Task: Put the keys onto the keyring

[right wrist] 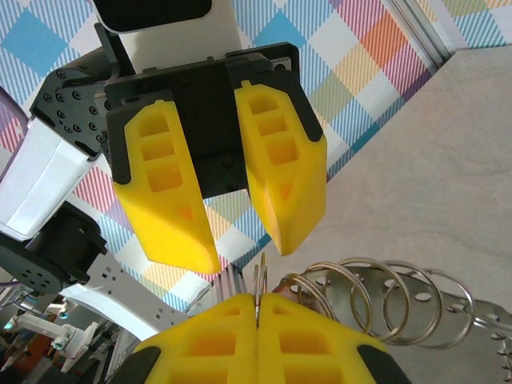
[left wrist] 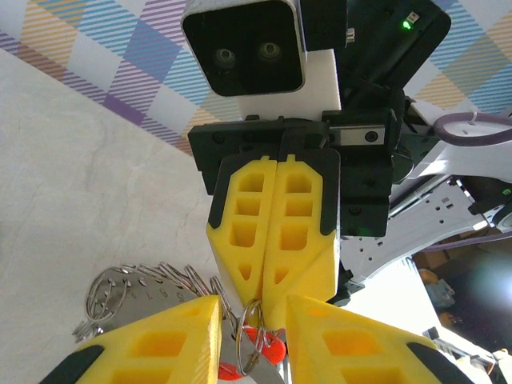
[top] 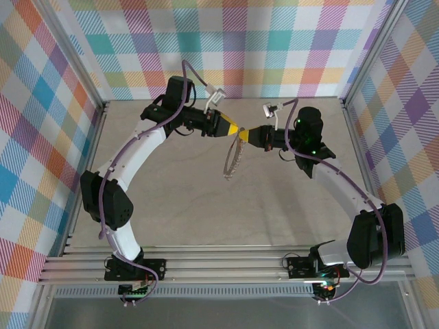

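Observation:
Both grippers meet tip to tip above the middle of the table. My right gripper is shut, and a thin small split ring on the keyring's rim stands pinched between its tips. From there the keyring, a grey metal hoop fringed with wire rings, hangs toward the table. The key, with a red head, sits by that small ring, beyond the tips of my left gripper. The left jaws stand partly apart, and the small ring shows between their tips in the right wrist view.
The beige table is bare below the hanging hoop. Plaid walls close the left, back and right sides. An aluminium rail frame carrying both arm bases runs along the near edge.

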You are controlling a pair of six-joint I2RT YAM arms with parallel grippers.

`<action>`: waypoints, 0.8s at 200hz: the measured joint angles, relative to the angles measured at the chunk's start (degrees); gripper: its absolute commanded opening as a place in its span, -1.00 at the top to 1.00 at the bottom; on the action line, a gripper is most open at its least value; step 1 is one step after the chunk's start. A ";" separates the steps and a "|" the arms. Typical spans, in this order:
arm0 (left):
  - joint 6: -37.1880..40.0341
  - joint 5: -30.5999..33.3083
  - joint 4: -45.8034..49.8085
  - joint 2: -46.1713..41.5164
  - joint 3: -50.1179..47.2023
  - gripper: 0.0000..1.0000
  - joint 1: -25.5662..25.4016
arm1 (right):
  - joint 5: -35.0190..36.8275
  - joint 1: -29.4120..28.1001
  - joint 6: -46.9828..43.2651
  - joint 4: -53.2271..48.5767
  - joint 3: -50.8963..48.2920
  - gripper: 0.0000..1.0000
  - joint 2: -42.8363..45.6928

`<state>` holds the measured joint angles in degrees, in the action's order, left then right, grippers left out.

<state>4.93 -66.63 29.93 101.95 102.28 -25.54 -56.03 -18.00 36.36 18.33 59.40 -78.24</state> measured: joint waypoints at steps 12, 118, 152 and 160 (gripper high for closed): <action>0.39 0.00 0.31 0.02 0.02 0.45 -0.11 | 0.00 0.00 0.00 0.02 0.00 1.00 0.00; 2.49 -0.20 3.13 1.60 1.18 0.98 -0.94 | 0.00 0.11 0.00 0.00 0.00 1.00 -0.04; 1.36 0.37 2.47 1.62 1.46 1.00 -1.01 | 0.04 0.37 0.02 0.07 0.00 0.75 -0.04; 0.35 0.87 1.38 1.60 1.18 1.00 -1.07 | 0.50 0.44 0.17 0.00 0.00 0.61 -0.04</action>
<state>5.28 -65.76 31.31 103.55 103.46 -26.61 -55.53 -17.56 36.53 18.33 59.40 -78.28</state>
